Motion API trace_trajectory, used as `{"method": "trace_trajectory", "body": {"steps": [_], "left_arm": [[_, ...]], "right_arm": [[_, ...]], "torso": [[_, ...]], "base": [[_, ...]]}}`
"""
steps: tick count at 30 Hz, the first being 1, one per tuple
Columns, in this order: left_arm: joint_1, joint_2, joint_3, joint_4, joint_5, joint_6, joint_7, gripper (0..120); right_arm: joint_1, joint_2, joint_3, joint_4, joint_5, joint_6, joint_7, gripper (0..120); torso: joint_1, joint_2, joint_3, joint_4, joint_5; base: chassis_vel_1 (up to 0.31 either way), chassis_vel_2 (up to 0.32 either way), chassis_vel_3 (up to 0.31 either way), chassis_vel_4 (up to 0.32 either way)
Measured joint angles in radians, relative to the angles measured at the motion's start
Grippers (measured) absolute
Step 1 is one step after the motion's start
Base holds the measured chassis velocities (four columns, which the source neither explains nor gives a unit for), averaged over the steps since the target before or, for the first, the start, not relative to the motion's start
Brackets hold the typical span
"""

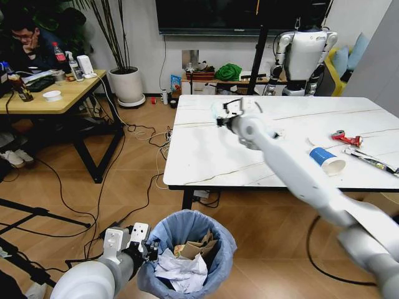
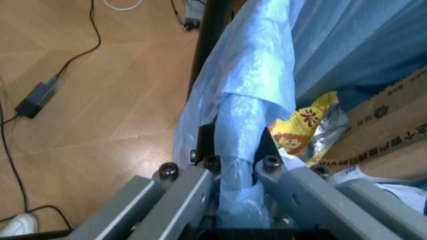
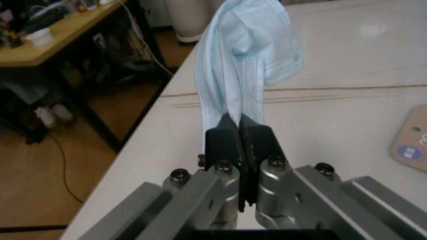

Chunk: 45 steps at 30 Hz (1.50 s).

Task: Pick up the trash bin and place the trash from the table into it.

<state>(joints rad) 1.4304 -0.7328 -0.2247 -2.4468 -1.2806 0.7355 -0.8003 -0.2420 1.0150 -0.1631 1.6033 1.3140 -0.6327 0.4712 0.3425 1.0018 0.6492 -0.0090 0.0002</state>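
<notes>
The trash bin, lined with a crinkled light-blue bag, hangs low in front of me with tissues and torn cardboard inside. My left gripper is shut on its rim and bag. My right gripper is stretched out over the white marble-look table, shut on a light-blue mask that hangs limp from the closed fingers. On the table's right part lie a blue-and-white paper cup, a red wrapper and a long black-white packet. A flat brown card-like piece lies near the right gripper.
A yellow wooden desk with a seated person stands to the left. Cables run over the wooden floor between desk and table. A white plant pot and another robot stand at the back. Black tripod legs cross the lower left.
</notes>
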Motion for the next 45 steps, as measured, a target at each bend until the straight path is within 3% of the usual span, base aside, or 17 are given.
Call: {"method": "trace_trajectory", "body": {"steps": [6, 16, 22, 34, 45], "left_arm": [[0.0, -0.004, -0.025, -0.002, -0.024, 0.0, -0.011, 0], [0.006, -0.016, -0.026, -0.001, -0.034, 0.0, -0.025, 0], [0.022, -0.027, -0.053, -0.008, -0.056, 0.0, -0.052, 0], [-0.01, -0.018, -0.043, 0.007, -0.078, 0.0, -0.062, 0], [-0.012, -0.019, -0.043, 0.004, -0.092, 0.0, -0.074, 0]], "right_arm": [[-0.074, -0.081, 0.039, 0.196, 0.041, 0.025, -0.08, 0], [-0.34, -0.203, 0.206, 0.546, 0.065, 0.038, -0.128, 0], [-0.408, -0.212, 0.21, 0.634, 0.055, 0.037, -0.144, 0], [-0.736, -0.293, 0.3, 0.867, -0.024, 0.022, -0.227, 0], [-0.999, -0.327, 0.375, 0.906, -0.157, -0.006, -0.277, 0]], "torso": [[0.0, 0.0, 0.0, 0.0011, -0.0003], [0.0, 0.0, 0.0, 0.0, 0.0], [0.0, 0.0, 0.0, 0.0011, 0.0001], [0.0, 0.0, 0.0, 0.0004, -0.0002], [0.0, 0.0, 0.0, 0.0005, -0.0001]], "base": [[0.0, 0.0, 0.0, 0.0], [0.0, 0.0, 0.0, 0.0], [0.0, 0.0, 0.0, 0.0], [0.0, 0.0, 0.0, 0.0], [0.0, 0.0, 0.0, 0.0]]}}
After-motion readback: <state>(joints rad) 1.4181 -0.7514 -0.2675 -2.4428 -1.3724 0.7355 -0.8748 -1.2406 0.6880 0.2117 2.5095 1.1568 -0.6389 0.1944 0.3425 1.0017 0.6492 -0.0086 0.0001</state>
